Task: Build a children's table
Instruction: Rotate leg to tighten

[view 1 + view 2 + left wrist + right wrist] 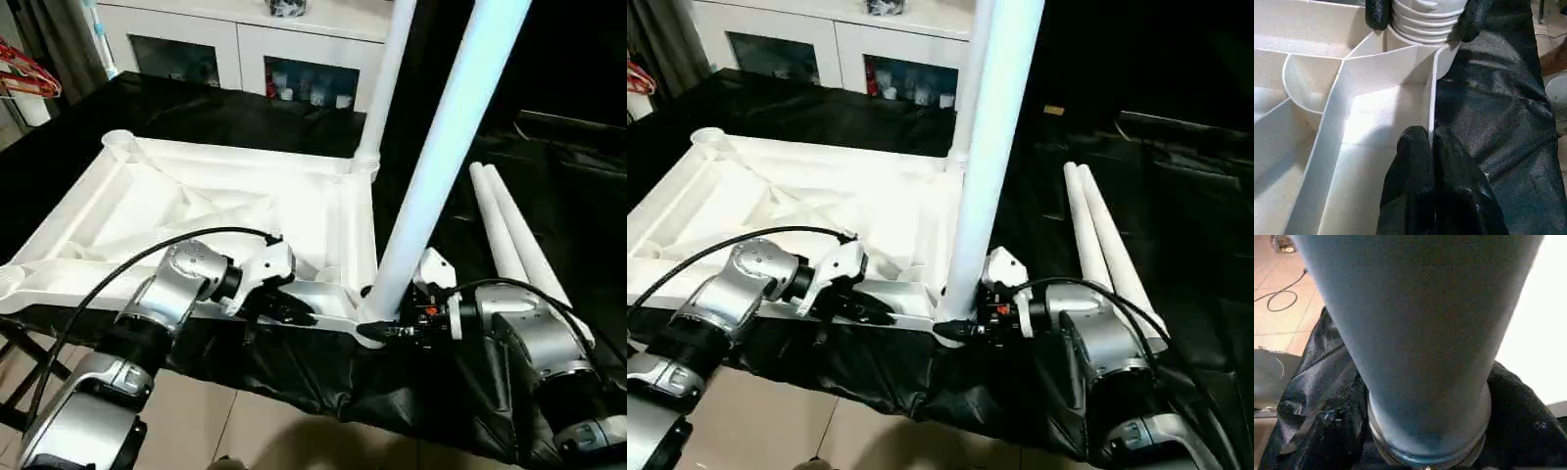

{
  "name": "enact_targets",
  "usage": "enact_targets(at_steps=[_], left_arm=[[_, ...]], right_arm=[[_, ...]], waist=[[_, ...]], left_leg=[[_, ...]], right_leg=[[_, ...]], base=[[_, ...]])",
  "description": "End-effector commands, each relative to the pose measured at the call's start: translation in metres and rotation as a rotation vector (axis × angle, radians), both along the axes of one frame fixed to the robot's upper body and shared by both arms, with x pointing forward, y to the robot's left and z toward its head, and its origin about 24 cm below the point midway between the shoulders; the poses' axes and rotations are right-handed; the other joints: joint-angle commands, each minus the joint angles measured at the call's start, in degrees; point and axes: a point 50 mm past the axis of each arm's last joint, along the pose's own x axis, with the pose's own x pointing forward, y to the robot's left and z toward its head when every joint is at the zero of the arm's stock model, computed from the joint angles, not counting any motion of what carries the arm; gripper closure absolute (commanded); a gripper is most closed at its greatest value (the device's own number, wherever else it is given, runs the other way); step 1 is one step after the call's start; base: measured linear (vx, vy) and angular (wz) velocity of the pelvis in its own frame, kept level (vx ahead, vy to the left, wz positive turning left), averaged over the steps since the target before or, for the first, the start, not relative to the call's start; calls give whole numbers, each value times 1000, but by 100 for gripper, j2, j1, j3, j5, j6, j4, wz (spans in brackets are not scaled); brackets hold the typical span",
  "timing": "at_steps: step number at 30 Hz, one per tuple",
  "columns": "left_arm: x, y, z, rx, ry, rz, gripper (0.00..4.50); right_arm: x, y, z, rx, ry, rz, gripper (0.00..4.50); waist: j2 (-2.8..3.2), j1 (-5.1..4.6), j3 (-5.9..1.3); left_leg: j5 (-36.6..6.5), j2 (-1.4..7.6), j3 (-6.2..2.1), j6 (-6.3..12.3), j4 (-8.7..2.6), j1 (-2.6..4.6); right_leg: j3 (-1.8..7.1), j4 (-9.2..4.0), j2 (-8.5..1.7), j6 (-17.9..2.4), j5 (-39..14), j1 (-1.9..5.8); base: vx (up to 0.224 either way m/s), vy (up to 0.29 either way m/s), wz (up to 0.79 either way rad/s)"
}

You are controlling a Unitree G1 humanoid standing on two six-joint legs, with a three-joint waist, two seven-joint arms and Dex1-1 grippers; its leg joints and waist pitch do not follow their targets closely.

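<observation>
2 spare legs (514, 240) lay on desk | R gripper (377, 328) squeezed upright leg (431, 166) at corner socket | L gripper (1432, 161) pinched tabletop rim (1432, 98)

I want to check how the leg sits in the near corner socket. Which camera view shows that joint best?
The left wrist view: the leg's ribbed end sits in the corner socket, the right gripper's fingers beside it. Both eye views show the joint small. The right wrist view shows the leg close, not the socket.
</observation>
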Motion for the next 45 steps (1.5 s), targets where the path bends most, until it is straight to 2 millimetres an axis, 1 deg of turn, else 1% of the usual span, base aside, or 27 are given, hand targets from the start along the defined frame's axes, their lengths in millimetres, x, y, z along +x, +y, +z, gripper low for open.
enact_targets(at_steps=[1,2,3,4,5,6,7,8,9,11,12,14,15,16,18,19,20,22,24,26,30,35,36,40,43,44,45], left_arm=[[7,-11,10,-74,-55,61,450],[7,-11,10,-74,-55,61,450],[9,-15,9,-74,-63,98,450],[9,-15,9,-74,-63,98,450],[11,-17,9,-71,-70,117,450],[13,-20,8,-66,-74,142,450],[19,-28,8,-63,-91,203,450],[20,-28,8,-63,-92,206,450],[23,-34,8,-63,-102,239,450],[32,-50,9,-65,-133,325,450],[35,-57,10,-66,-152,368,450],[37,-63,10,-66,-166,392,450],[38,-68,10,-65,-174,406,450],[39,-73,10,-68,-186,430,450],[39,-80,10,-71,-200,451,450],[39,-85,9,-76,-204,452,450],[39,-86,9,-77,-205,450,450],[38,-87,9,-80,-211,434,450],[35,-84,8,-80,-217,390,450],[33,-79,7,-86,-214,349,450],[28,-71,6,-92,-201,286,450],[20,-57,3,-81,-167,202,450],[19,-54,2,-81,-163,191,450],[17,-47,3,-88,-150,157,450],[14,-36,7,-106,-124,119,450],[14,-35,7,-108,-122,115,450],[12,-32,8,-109,-113,102,450]], right_arm=[[-8,24,-10,52,47,46,171],[-8,24,-10,52,47,46,171],[-2,27,-11,75,46,-47,174],[-2,27,-11,75,46,-47,174],[0,29,-12,77,41,-87,174],[5,31,-15,71,33,-144,174],[16,35,-21,31,15,-291,175],[16,36,-21,29,14,-297,175],[23,38,-24,14,9,-386,175],[34,47,-29,-6,16,-548,175],[37,53,-30,-22,8,-601,176],[40,58,-31,-38,9,-655,176],[43,61,-32,-47,14,-700,176],[46,66,-31,-47,12,-752,176],[50,73,-29,-39,0,-816,176],[54,79,-25,-23,-27,-848,176],[55,80,-25,-17,-27,-849,176],[57,83,-22,20,-21,-857,120],[56,84,-19,47,-22,-812,106],[55,80,-19,29,-50,-757,70],[54,71,-20,-10,-98,-700,45],[52,50,-19,-26,-133,-587,45],[51,47,-18,-24,-139,-556,45],[45,39,-15,-7,-136,-440,45],[30,27,-13,7,-107,-241,45],[28,26,-12,11,-102,-222,45],[25,24,-12,18,-93,-190,45]], waist=[[-16,-13,-343],[-16,-13,-343],[-17,-23,-330],[-17,-23,-330],[-20,-57,-318],[-24,-66,-320],[-23,-100,-317],[-17,-127,-310],[-22,-158,-308],[2,-183,-305],[-14,-200,-315],[-20,-169,-316],[12,-164,-324],[16,-156,-333],[16,-165,-341],[48,-159,-346],[43,-169,-356],[47,-155,-367],[58,-155,-371],[63,-155,-367],[50,-173,-363],[63,-160,-354],[58,-166,-358],[46,-162,-355],[18,-145,-351],[26,-132,-353],[21,-123,-349]], left_leg=[[-1012,-17,94,310,-402,-24],[-1012,-17,94,310,-402,-24],[-1132,-15,85,245,-421,-13],[-1132,-15,85,245,-421,-13],[-1273,-28,73,169,-439,-25],[-1292,-31,72,143,-438,-18],[-1301,-36,63,95,-444,-16],[-1307,-42,67,51,-444,-17],[-1392,-55,50,18,-453,-13],[-1401,-71,53,-54,-443,-4],[-1398,-81,49,-78,-432,13],[-1395,-78,59,-7,-426,19],[-1314,-74,63,10,-430,8],[-1284,-75,51,6,-442,-6],[-1223,-72,58,-7,-438,-7],[-1212,-74,61,-4,-432,-12],[-1210,-72,64,-4,-429,-17],[-1161,-77,70,47,-422,-11],[-1065,-74,66,126,-422,-34],[-1092,-73,69,161,-422,-26],[-1136,-68,70,190,-422,-42],[-1156,-49,87,273,-417,-23],[-1122,-43,81,287,-421,-39],[-1074,-47,91,377,-407,-36],[-1018,-34,93,454,-405,-43],[-1020,-29,92,476,-402,-30],[-995,-21,97,510,-399,-42]], right_leg=[[147,-380,-231,-1252,-1202,359],[147,-380,-231,-1252,-1202,359],[148,-409,-240,-1172,-1494,341],[148,-409,-240,-1172,-1494,341],[144,-446,-249,-1056,-1849,340],[145,-458,-254,-1015,-1940,331],[142,-469,-249,-964,-2049,323],[145,-472,-245,-952,-2099,306],[129,-500,-245,-872,-2342,322],[137,-524,-248,-796,-2526,290],[129,-536,-241,-746,-2619,283],[134,-559,-245,-727,-2592,280],[150,-536,-236,-769,-2348,276],[137,-509,-225,-809,-2175,307],[136,-480,-214,-906,-1869,309],[142,-466,-222,-951,-1726,312],[143,-458,-227,-975,-1664,312],[144,-441,-226,-1031,-1463,328],[142,-412,-216,-1112,-1148,355],[139,-408,-215,-1155,-1088,361],[141,-412,-233,-1196,-1150,382],[153,-422,-240,-1253,-1247,357],[152,-408,-240,-1261,-1184,374],[151,-392,-223,-1324,-1028,380],[148,-388,-222,-1347,-980,391],[146,-386,-225,-1354,-974,390],[149,-375,-220,-1369,-930,389]], base=[[0,0,0],[0,0,0],[0,0,0],[0,0,0],[0,0,0],[0,0,0],[0,0,0],[0,0,0],[0,0,0],[0,0,0],[0,0,0],[0,0,0],[0,0,0],[0,0,0],[0,0,0],[0,0,0],[0,0,0],[0,0,0],[0,0,0],[0,0,0],[0,0,0],[0,0,0],[0,0,0],[0,0,0],[0,0,0],[0,0,0],[0,0,0]])
